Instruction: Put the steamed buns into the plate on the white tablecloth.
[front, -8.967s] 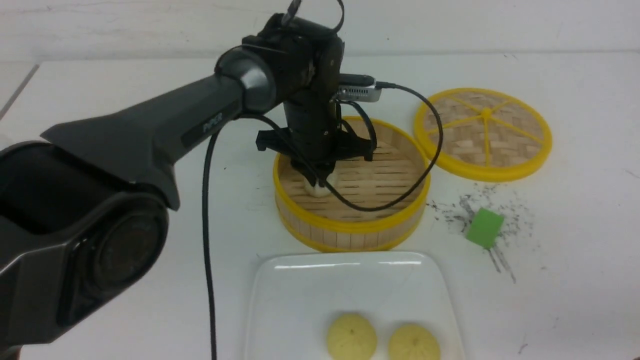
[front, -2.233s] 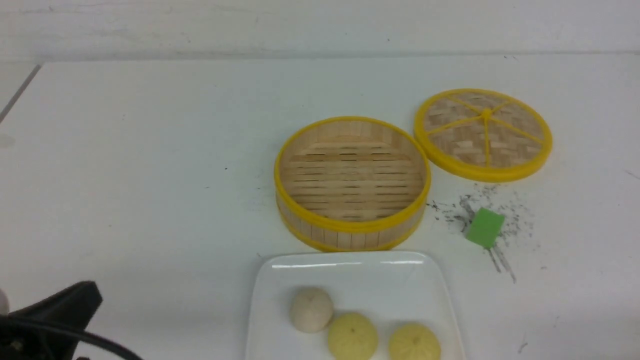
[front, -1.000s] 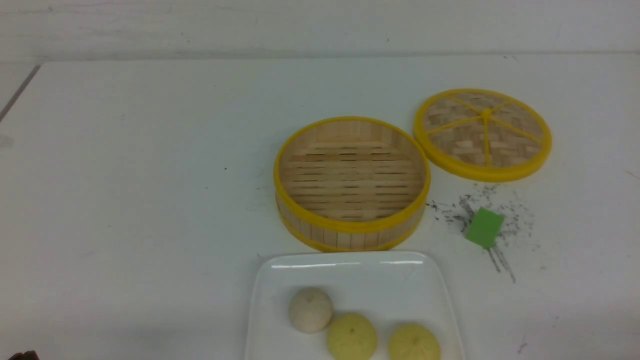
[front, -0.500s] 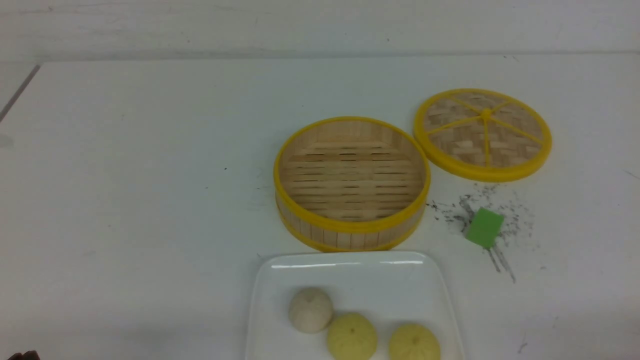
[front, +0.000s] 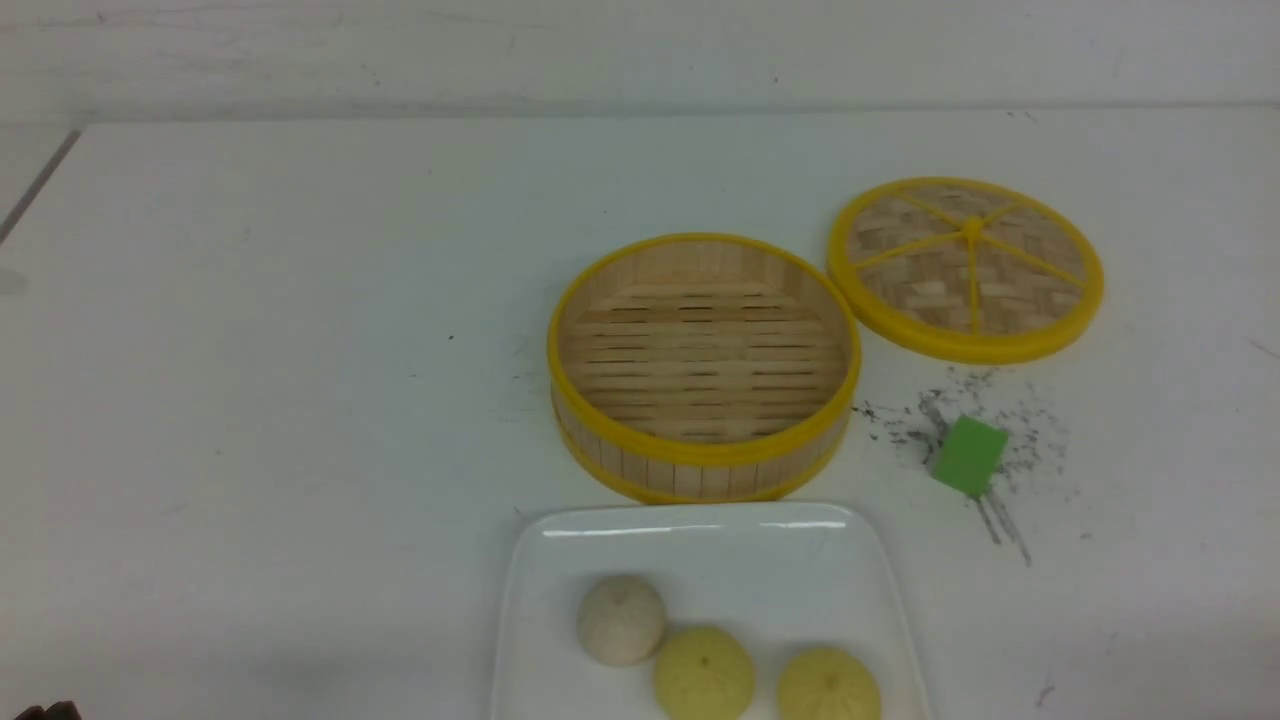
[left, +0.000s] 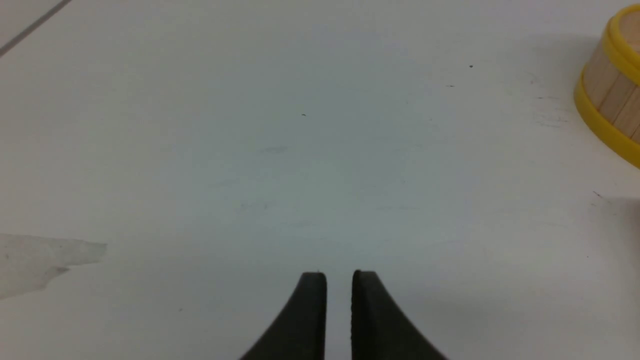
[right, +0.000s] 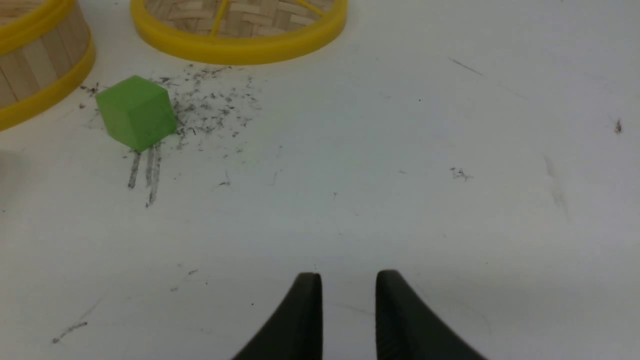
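With both grippers (left: 339, 272) (right: 349, 272) parted and unloaded, the buns (front: 704, 674) could be rolled if the plate (front: 690, 519) is bumped.

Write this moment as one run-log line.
buns: all three on plate | steamer basket: no buns visible | left gripper: open, nothing held | right gripper: open, nothing held

Here we are, the front view looks forward from between the arms, taking in the basket (front: 704, 455) at twelve o'clock, while nearer the table (front: 300, 350), the left wrist view faces its ten o'clock side, the right wrist its two o'clock, both sharing the basket with the front.
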